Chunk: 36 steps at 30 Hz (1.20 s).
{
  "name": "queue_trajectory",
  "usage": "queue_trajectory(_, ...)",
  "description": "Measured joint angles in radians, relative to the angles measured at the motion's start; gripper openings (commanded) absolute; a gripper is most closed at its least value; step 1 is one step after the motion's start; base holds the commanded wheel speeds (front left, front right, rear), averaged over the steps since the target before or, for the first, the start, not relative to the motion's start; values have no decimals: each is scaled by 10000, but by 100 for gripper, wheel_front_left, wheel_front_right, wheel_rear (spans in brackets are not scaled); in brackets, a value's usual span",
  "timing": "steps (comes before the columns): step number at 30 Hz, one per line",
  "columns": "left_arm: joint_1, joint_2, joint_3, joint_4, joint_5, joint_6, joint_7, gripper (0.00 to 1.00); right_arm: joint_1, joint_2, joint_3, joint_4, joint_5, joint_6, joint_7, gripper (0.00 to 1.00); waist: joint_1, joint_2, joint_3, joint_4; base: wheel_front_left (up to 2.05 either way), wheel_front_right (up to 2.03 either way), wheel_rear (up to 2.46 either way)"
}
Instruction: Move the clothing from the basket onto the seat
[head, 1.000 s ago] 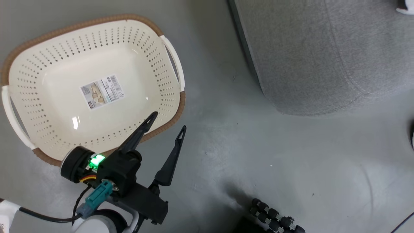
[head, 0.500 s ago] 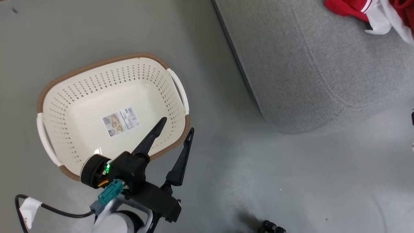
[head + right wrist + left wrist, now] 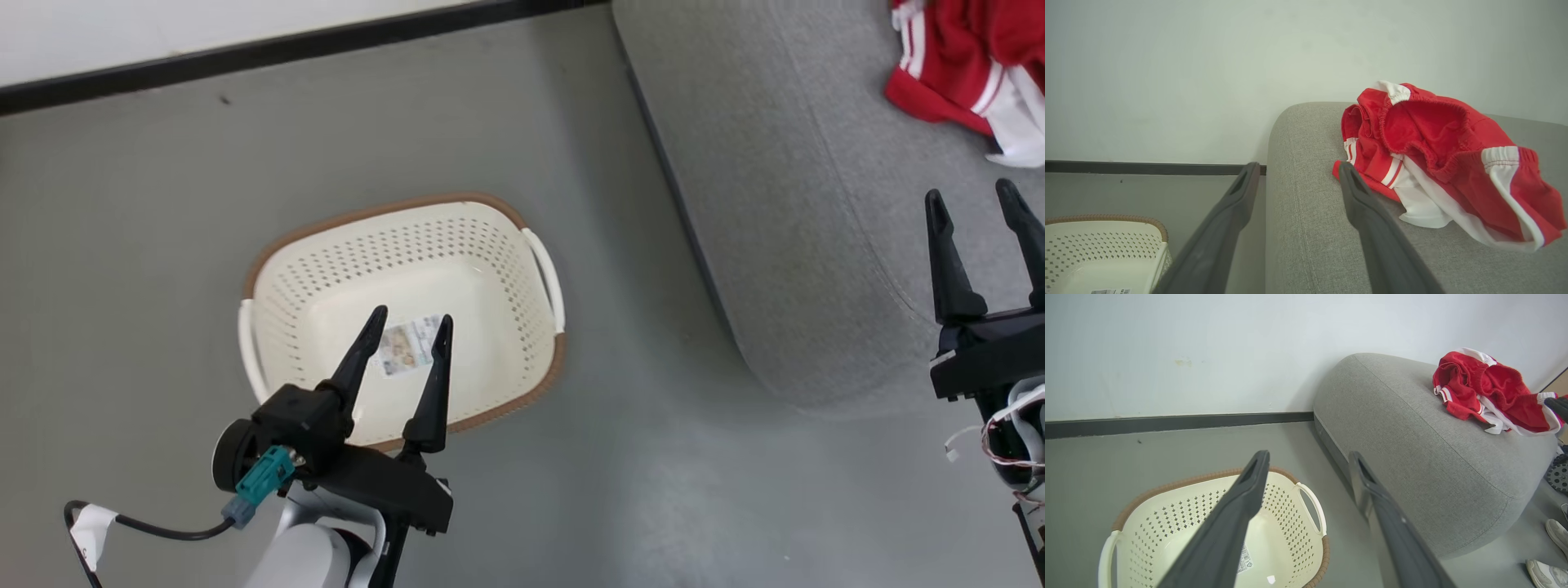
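Observation:
The red and white clothing (image 3: pixel 967 69) lies crumpled on the grey seat (image 3: pixel 800 204), at the head view's upper right. It shows as a heap (image 3: pixel 1488 390) in the left wrist view and close up (image 3: pixel 1437 151) in the right wrist view. The cream basket (image 3: pixel 490 269) stands on the floor with nothing in it but its label sticker (image 3: pixel 408 345). My left gripper (image 3: pixel 411 322) hovers open above the basket. My right gripper (image 3: pixel 971 200) stands open over the seat's near edge, short of the clothing.
A white wall with a dark skirting strip (image 3: pixel 286 49) runs behind the basket. Grey floor (image 3: pixel 637 457) lies between basket and seat. White shoes (image 3: pixel 1549 555) show at the lower right of the left wrist view.
The head camera has tilted up, so wall, clothing and right gripper have come into view. My left gripper's fingers have turned and now point over the basket's middle.

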Motion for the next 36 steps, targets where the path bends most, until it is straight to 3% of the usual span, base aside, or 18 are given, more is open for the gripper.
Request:
queue_trajectory(10, 0, -466, 359, 1361, -261, 77, -855, 100, 890, 219, 299, -219, 125, 0, 0, 100, 0, 0, -987, 1410, 0, 0, 0)
queue_trajectory(21, 30, -474, 813, 2592, -257, 163, -1348, 100, 1790, 807, 495, 0, 318, 0, 2, 100, 1, 0, -1957, 2912, 0, 0, 0)
queue_trajectory(36, 602, -247, 1162, 3196, -253, 159, -1549, 100, 2013, 1267, 738, 134, 153, 0, 2, 100, 1, 0, -3060, 3822, 0, 0, 0)
